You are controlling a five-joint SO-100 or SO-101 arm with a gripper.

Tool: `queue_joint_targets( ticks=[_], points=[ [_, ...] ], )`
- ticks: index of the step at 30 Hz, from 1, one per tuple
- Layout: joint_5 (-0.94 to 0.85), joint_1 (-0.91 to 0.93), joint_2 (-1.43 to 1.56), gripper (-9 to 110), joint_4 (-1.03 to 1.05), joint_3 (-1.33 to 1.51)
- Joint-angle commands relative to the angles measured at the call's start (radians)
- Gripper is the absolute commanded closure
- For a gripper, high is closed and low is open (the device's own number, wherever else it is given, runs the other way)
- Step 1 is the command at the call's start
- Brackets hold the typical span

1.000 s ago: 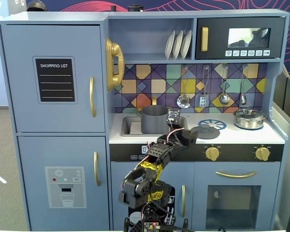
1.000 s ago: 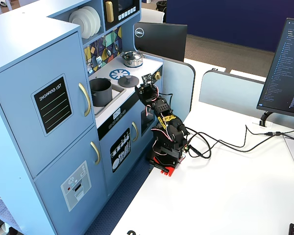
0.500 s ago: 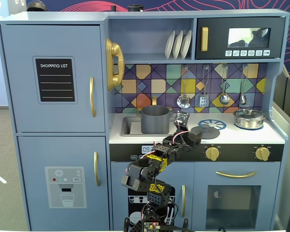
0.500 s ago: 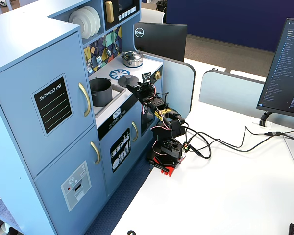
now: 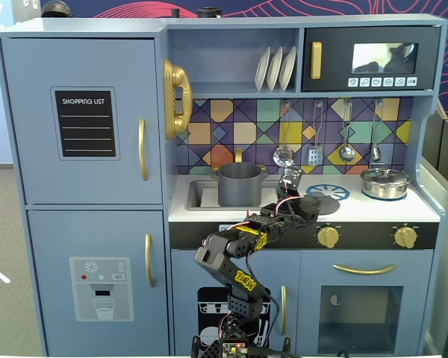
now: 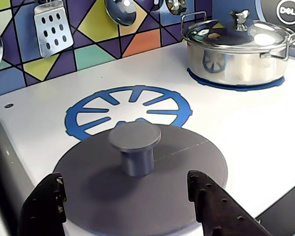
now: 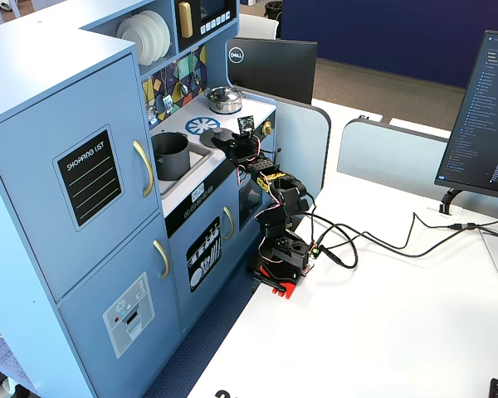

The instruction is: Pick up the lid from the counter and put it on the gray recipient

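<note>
The lid, a flat dark gray disc with a central knob, lies on the white counter, overlapping the near edge of a blue burner ring. My gripper is open and hovers low over the lid's near half. Its black fingers stand left and right of the knob, a little short of it, touching nothing. In a fixed view the gripper is at the lid. The gray recipient, a matte gray pot, stands open in the sink to the left, also in the other fixed view.
A shiny steel pot with its own lid stands on the far right burner. Utensils hang on the tiled back wall. The sink's dark edge is just left of the lid. The arm's base stands on the white table in front.
</note>
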Motion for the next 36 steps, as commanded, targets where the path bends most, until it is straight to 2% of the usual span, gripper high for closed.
queue_joint_targets(
  ticks=[1, 17, 19, 24, 36],
  points=[
    [-0.018, 0.006, -0.074, 76, -0.057, -0.11],
    [-0.043, 0.002, -0.393, 78, -0.161, -0.324],
    [-0.049, -0.003, -0.413, 82, -0.167, -0.333],
    [-0.08, -0.018, -0.436, 102, -0.206, -0.324],
    [-0.063, -0.021, -0.385, 102, -0.222, -0.374]
  ],
)
